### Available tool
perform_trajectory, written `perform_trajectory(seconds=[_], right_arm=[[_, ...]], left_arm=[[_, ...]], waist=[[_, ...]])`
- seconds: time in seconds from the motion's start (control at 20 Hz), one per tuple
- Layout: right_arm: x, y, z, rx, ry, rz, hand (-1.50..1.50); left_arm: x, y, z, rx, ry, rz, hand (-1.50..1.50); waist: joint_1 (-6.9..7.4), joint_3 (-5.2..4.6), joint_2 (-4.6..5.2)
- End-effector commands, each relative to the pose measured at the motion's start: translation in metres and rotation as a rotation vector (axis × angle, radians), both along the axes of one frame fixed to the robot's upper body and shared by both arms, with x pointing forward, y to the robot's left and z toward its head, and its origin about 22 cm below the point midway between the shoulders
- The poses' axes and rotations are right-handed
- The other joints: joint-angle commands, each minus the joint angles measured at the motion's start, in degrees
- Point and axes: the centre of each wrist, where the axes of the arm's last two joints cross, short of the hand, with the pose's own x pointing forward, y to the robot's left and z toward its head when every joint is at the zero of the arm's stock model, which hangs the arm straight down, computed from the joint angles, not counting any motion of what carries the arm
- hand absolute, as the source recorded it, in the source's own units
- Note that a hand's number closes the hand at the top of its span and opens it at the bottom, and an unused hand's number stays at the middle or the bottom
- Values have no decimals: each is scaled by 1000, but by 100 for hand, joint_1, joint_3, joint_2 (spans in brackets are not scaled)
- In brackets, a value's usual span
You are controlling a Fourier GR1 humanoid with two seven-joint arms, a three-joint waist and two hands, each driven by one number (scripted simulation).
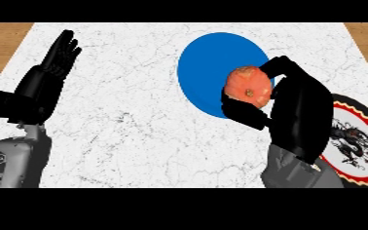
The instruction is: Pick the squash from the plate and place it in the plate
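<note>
A white marble counter with fine grey veining fills the view, with strips of wood showing at its upper corners; on it, right of centre, lies a plain blue plate, and at the right edge a second plate shows in part, white with a red rim band and a black dragon-like figure; the right hand comes in from the lower right, its grey forearm below it, and its black fingers and thumb are curled round the squash, an orange, rounded piece with a pale mottled patch and a small dark spot facing the view; the squash is in the hand's grasp over the blue plate's right edge, between the two plates and nearer the blue one, and whether it touches that plate cannot be told; the left hand rests at the left edge, fingers straight and pointing up, holding nothing, well apart from both plates.
</note>
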Motion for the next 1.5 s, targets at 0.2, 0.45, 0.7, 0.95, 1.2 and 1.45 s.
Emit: perform_trajectory(seconds=[0.2,0.45,0.7,0.95,1.2,1.45], right_arm=[[94,20,2,116,85,-51,150],[136,9,-34,65,132,-79,150],[157,17,-76,42,170,-74,150],[172,-5,-99,208,170,-176,-150],[186,3,-95,289,140,-96,-150],[194,0,-79,362,-53,-93,-150]], left_arm=[[0,-5,3,-9,4,-11,0],[-8,-18,-7,3,-5,-4,0],[-3,1,7,8,-6,4,0],[-1,-13,20,12,-16,-17,0],[-3,-18,-3,3,-17,-25,0],[7,-18,6,0,-4,-36,0]], waist=[[58,2,22],[25,4,13],[66,4,26],[149,11,62],[193,9,82],[221,13,122]])
